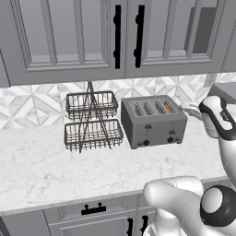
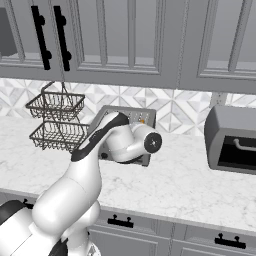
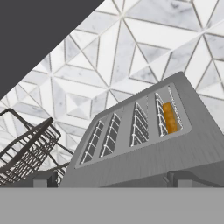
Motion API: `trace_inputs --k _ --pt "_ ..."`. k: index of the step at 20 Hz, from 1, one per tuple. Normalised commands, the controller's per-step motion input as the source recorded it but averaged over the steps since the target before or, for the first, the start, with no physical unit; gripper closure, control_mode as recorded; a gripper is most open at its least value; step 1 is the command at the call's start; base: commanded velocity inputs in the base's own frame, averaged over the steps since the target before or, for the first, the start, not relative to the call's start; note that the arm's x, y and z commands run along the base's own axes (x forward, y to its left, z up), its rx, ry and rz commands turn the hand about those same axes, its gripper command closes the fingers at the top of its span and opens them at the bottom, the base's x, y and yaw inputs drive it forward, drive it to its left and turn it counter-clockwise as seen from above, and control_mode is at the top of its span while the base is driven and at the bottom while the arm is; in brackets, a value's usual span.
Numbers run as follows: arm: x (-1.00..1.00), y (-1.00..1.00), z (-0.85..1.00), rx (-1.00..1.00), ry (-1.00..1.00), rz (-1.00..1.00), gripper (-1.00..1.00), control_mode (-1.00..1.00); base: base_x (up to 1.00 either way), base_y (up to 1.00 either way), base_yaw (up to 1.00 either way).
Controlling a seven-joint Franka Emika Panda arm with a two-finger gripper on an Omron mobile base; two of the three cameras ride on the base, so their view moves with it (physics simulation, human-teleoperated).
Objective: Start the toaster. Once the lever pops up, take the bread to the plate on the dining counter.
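Grey metal is being shown at the back of the worktop (image 1: 41, 170): the toaster (image 1: 153, 121) is standing against the tiled backsplash (image 1: 32, 103), its four slots facing up and its dark levers and knobs on the front face. The bread (image 1: 169, 108) is being held in the slot nearest the toaster's right end, just its tan-orange top edge being seen level with the slot. In the hand view the same slice (image 3: 169, 117) is being seen sunk in the rightmost slot, with the other three slots bare wire. A two-tier wire basket rack (image 1: 91, 120) is being kept just beside the toaster's left end, apart from it. Towards the worktop's right end, well apart from the toaster, a dark grey oven-like appliance (image 2: 231, 140) is being shown. The gripper (image 3: 111, 178) is being held in front of the toaster's front face, the jaws being spread wide with nothing between them; the two finger tips (image 3: 43, 178) are being seen far apart at the bottom of the hand view. Grey wall cabinets (image 1: 73, 37) with black handles are hanging above.
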Motion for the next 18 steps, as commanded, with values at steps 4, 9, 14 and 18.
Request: trace_inputs --k 4,9,14,18 --pt "0.00 0.00 0.00 0.00 0.00 0.00 -1.00 -1.00 0.00 0.00 0.00" --pt "0.00 0.00 0.00 0.00 0.00 0.00 -1.00 -1.00 0.00 0.00 0.00" --pt "0.00 0.00 0.00 0.00 0.00 0.00 -1.00 -1.00 0.00 0.00 0.00" --pt "0.00 0.00 0.00 0.00 0.00 0.00 -1.00 -1.00 0.00 0.00 0.00"
